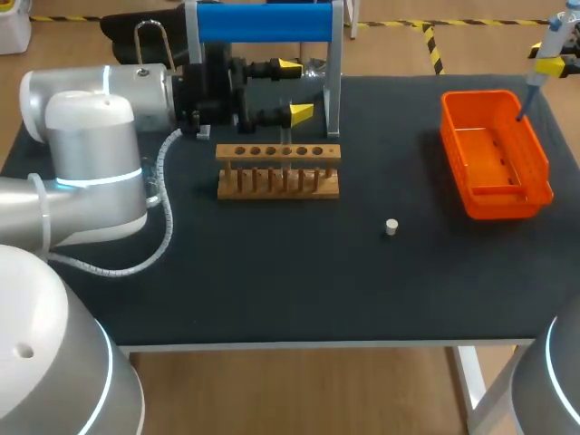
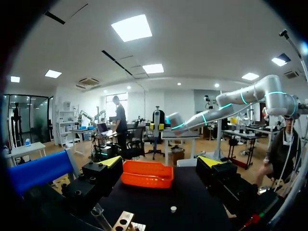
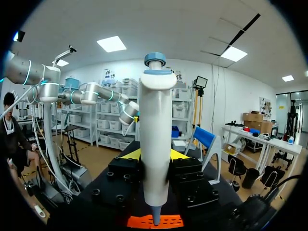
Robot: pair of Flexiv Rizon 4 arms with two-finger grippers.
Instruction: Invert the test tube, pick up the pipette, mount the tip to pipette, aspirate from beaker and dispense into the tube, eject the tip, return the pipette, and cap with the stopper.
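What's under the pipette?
The orange tray is under the pipette tip. In the right wrist view only a strip of the tray shows there. The right gripper holding the pipette covers the rest.

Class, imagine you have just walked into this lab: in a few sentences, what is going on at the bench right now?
The right gripper is shut on a pipette and holds it upright, nose down, over the orange tray at the table's right. The left gripper is open and turned sideways just behind the wooden tube rack, next to the blue stand. A small white stopper sits by itself on the black table, not yet used.
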